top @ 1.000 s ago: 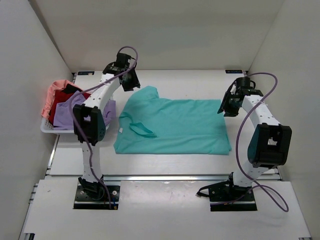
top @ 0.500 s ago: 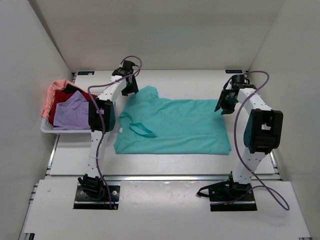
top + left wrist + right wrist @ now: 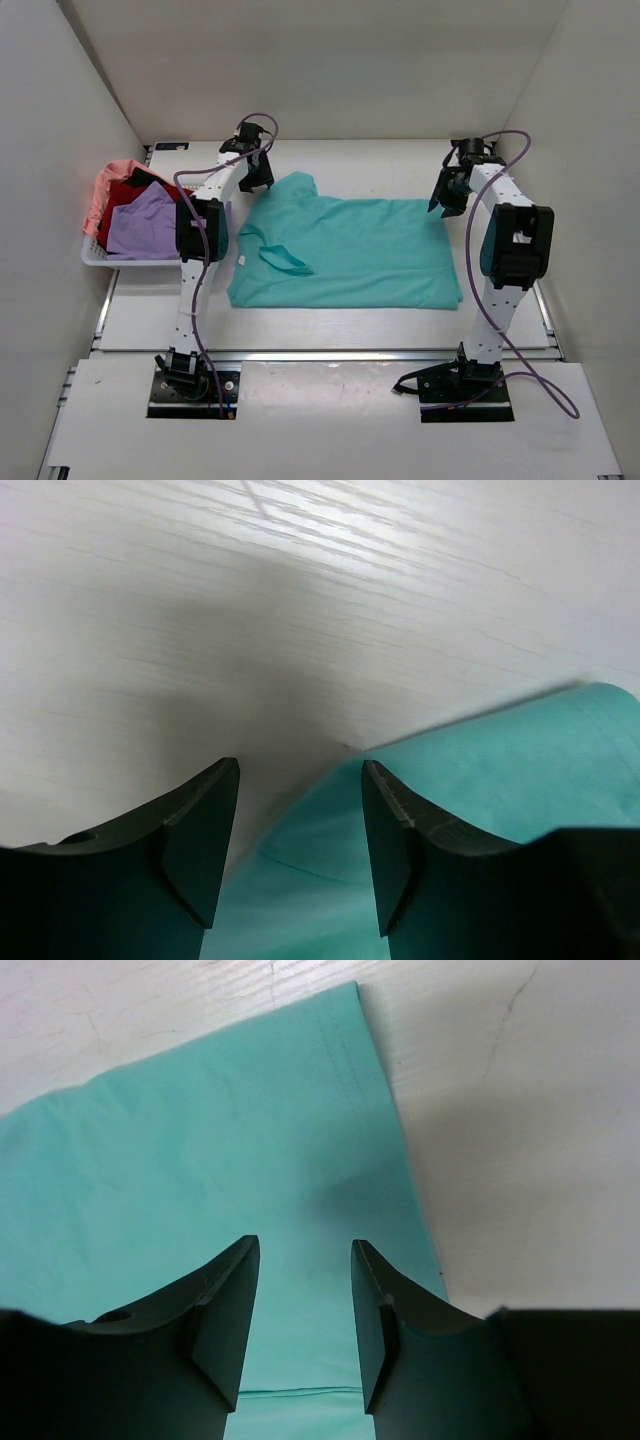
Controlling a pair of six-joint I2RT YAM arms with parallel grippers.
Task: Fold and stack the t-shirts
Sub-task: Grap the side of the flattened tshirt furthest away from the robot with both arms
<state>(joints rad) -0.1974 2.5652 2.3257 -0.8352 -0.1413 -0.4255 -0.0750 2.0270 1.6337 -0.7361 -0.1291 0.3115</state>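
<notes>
Progress: the teal shirt (image 3: 345, 250) lay spread flat mid-table (image 3: 380, 160), collar to the left, hem to the right, one sleeve sticking out at the far-left corner. A small flap sat near the collar; I could not tell whether the near side had been turned in. No finished fold was seen and no stack had been started. The purple shirt (image 3: 140, 228), red shirt (image 3: 125, 195) and pink shirt (image 3: 108, 180) were heaped unfolded in the basket (image 3: 95, 258) at the left edge. Judgement: early stage, with the first shirt being worked and three left.

Pose: both arms reached out to the far edge of the teal shirt. The left gripper (image 3: 258, 180) sat low just beside the far-left sleeve. In the wrist view its jaws stood apart and empty, straddling the cloth edge where it met bare table. The right gripper (image 3: 441, 200) sat over the far-right hem corner. Its jaws were also apart, with flat cloth showing between them and nothing pinched.

Judgement: both were set to pinch the far corners and draw that edge toward the near side.
</notes>
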